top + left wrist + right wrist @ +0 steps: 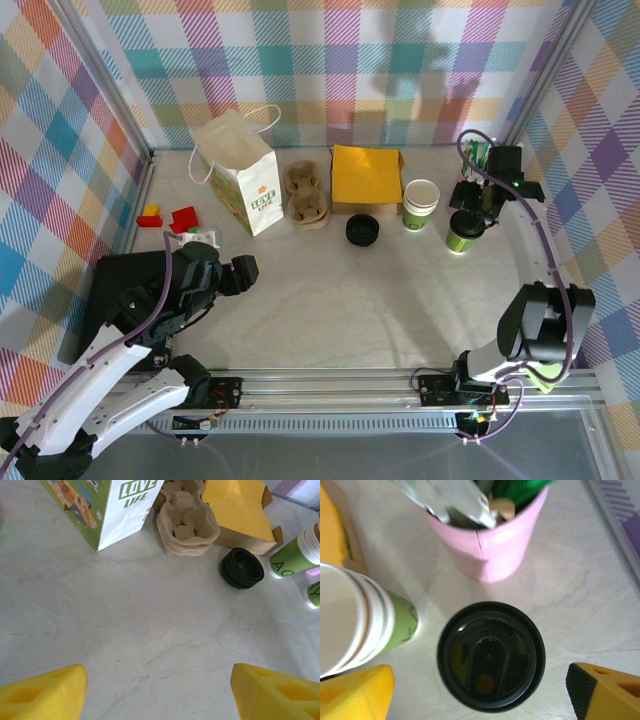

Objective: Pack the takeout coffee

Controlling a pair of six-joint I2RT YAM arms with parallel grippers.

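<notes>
Logging contents, we found the takeout coffee (pixel 491 656) upright on the table (pixel 580 605), near the pink cup (pixel 505 545). We recorded the right gripper (pixel 480 682) above it, jaws open wide, flanking it without contact.

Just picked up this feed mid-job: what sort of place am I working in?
Probably a staged takeout-packing cell in a lab, not a real café: plaid fabric walls on a metal frame, with a paper carry bag, pulp cup carrier and lidded coffee cup.
</notes>
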